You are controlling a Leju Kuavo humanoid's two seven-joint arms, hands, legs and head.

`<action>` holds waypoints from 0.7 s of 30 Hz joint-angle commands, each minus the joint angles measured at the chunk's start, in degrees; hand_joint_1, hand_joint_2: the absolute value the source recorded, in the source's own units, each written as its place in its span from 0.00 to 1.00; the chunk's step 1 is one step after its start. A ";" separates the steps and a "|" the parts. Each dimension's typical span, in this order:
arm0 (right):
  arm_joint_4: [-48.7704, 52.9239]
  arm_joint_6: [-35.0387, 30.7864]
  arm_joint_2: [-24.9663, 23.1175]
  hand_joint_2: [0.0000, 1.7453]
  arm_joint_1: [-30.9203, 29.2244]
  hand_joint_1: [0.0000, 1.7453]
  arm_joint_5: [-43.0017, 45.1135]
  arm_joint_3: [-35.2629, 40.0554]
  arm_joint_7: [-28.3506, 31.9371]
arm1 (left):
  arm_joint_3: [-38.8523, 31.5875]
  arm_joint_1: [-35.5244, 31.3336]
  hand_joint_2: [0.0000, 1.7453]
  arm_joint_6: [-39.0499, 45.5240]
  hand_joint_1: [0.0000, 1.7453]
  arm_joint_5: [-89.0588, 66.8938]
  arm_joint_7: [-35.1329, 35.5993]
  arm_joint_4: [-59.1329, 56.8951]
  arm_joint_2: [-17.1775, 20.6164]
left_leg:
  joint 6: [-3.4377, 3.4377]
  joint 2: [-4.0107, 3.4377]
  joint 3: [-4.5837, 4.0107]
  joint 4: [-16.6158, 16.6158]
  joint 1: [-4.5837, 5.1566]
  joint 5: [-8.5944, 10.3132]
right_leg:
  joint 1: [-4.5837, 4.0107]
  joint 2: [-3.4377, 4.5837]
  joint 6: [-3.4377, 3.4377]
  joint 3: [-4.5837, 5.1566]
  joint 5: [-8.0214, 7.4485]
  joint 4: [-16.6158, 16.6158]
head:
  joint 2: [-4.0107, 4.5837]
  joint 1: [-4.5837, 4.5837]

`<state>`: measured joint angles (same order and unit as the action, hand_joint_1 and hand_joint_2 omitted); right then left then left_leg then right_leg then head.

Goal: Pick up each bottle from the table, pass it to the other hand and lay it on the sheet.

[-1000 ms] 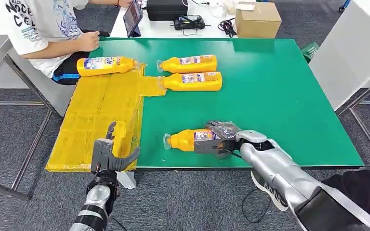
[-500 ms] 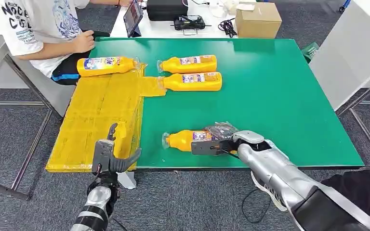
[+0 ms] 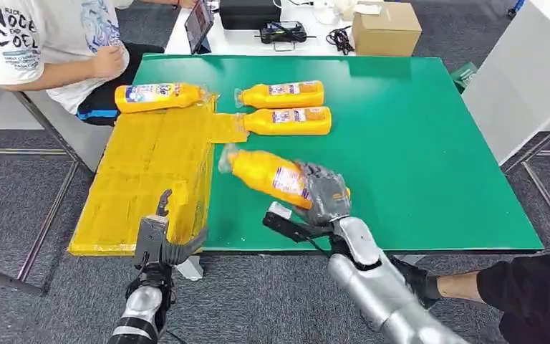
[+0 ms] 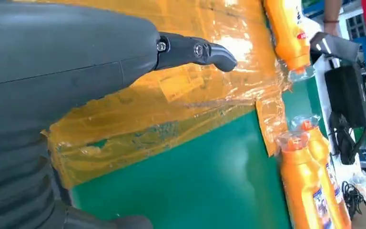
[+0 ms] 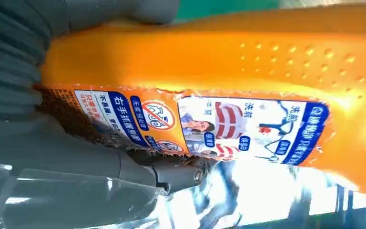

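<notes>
currently the robot stands at a green table (image 3: 415, 143), and the step in hand looks like the pickup just made, with the pass to the other hand yet to come. beyond and to the left of the left hand (image 3: 159, 236) lies the yellow sheet (image 3: 150, 165), draped over the table's left side. one bottle on the sheet (image 3: 157, 96) rests at its far end, well apart from both hands. two more bottles on the table (image 3: 283, 107) lie side by side just past the sheet's edge, ahead of the right hand (image 3: 319, 201).

the right hand grips the held bottle (image 3: 268, 174) around its base end, lifted off the table and tilted, its cap end pointing away toward the sheet. the right wrist view shows fingers (image 5: 138, 164) wrapped against its label. the left hand hovers low by the table's near edge, fingers spread and holding nothing.

the next move likely calls for bringing the two hands together so the left can close around the bottle's free half before the right lets go.

a seated person (image 3: 50, 43) is cut off at the picture's far left. the bottle's base is hidden inside the right hand, and its cap wrapping is blurred.
</notes>
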<state>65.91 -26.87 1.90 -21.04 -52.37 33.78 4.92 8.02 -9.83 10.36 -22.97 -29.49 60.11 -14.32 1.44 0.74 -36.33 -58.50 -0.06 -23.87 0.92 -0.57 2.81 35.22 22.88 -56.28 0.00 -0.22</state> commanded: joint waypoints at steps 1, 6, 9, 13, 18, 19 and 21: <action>22.24 -10.45 -8.43 1.00 10.80 1.00 8.57 -24.69 11.57 | -0.46 -0.50 1.00 -1.49 0.00 2.92 0.22 1.11 -0.91 | -0.04 0.09 0.14 -0.02 -0.02 -0.08 | -0.03 -0.11 -0.07 -0.18 0.11 -0.01 | 0.00 -0.02; 20.92 -9.67 -9.36 1.00 12.15 1.00 12.38 -27.50 14.81 | 0.35 0.42 1.00 -11.44 0.00 13.74 3.71 3.69 -0.60 | -0.04 -0.07 0.16 0.00 0.08 -0.08 | 0.06 0.05 -0.08 -0.17 0.06 0.02 | 0.00 -0.04; 19.83 -9.89 -9.56 1.00 12.42 1.00 12.72 -27.95 15.64 | 1.18 0.77 1.00 -12.97 0.00 15.62 4.06 4.41 -0.25 | -0.05 -0.16 0.26 0.03 0.09 -0.11 | 0.04 0.02 -0.10 -0.25 0.06 0.07 | 0.00 -0.04; 15.91 -2.35 -9.75 1.00 13.95 1.00 20.33 -27.40 20.00 | 4.95 2.13 1.00 -25.05 0.00 28.00 5.46 7.19 2.12 | -0.03 -0.23 0.23 0.06 0.10 -0.09 | 0.05 0.10 -0.07 -0.17 0.02 0.07 | 0.00 -0.04; 7.32 4.82 -11.10 1.00 16.13 1.00 20.34 -22.48 25.21 | 10.29 3.35 1.00 -32.69 0.00 36.14 5.81 11.84 4.89 | -0.12 -0.35 0.76 0.14 -0.01 -0.28 | -0.07 0.22 -0.20 -0.68 0.18 0.20 | 0.00 -0.02; 6.59 4.77 -11.47 1.00 16.28 1.00 20.21 -22.07 25.58 | 10.70 3.36 1.00 -32.67 0.00 36.20 5.80 12.02 5.01 | -0.06 -0.37 0.42 0.12 0.02 -0.15 | -0.03 0.25 -0.11 -0.34 0.04 0.16 | 0.00 -0.02; 6.23 4.34 -11.92 1.00 16.46 1.00 20.05 -21.80 25.95 | 10.89 3.35 1.00 -32.64 0.00 36.24 5.80 12.08 4.95 | -0.12 -0.45 0.69 0.15 -0.02 -0.26 | -0.07 0.31 -0.19 -0.58 0.12 0.17 | 0.00 -0.02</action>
<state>82.29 -24.19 -7.96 -5.18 -31.96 8.81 28.51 12.51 -6.59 -20.11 11.22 -24.17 69.25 -14.07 1.47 0.56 -36.30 -58.48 0.03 -23.90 0.98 -0.50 2.81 35.23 22.87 -56.26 0.00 -0.24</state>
